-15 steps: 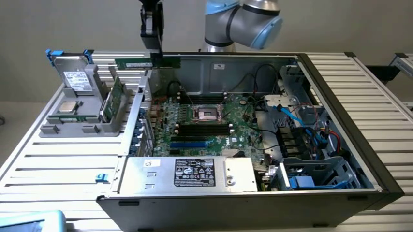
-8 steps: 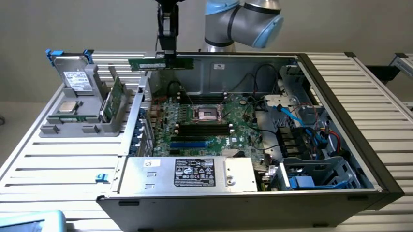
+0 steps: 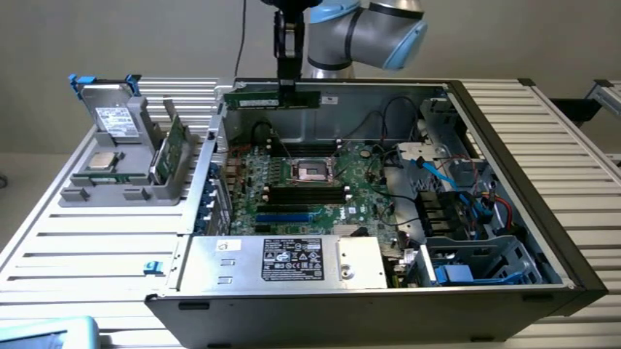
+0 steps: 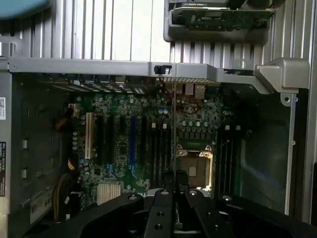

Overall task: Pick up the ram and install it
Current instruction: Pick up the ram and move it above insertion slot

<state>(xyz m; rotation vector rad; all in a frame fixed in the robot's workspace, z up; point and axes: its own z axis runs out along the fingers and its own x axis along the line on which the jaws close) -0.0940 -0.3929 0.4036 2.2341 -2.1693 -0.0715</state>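
Note:
The ram (image 3: 273, 99) is a long green stick held level and edge-down, in the air above the motherboard of the open computer case (image 3: 505, 138). My gripper (image 3: 287, 91) is shut on its top edge near the middle. In the wrist view the ram (image 4: 173, 129) shows edge-on as a thin line running out from between the black fingers (image 4: 161, 208) of my gripper (image 4: 174, 187). Far below lie the motherboard's dark memory slots (image 3: 305, 193) beside the processor socket (image 3: 313, 171). From the wrist, that socket (image 4: 193, 168) sits just beside the ram's line.
A grey holder (image 3: 121, 193) at the exterior view's left carries a boxy drive (image 3: 118, 120), a square chip (image 3: 102, 161) and another green board (image 3: 173, 149). A silver power supply (image 3: 281, 262) fills the case's front. Cables (image 3: 437, 174) and a drive cage (image 3: 485, 262) crowd its right.

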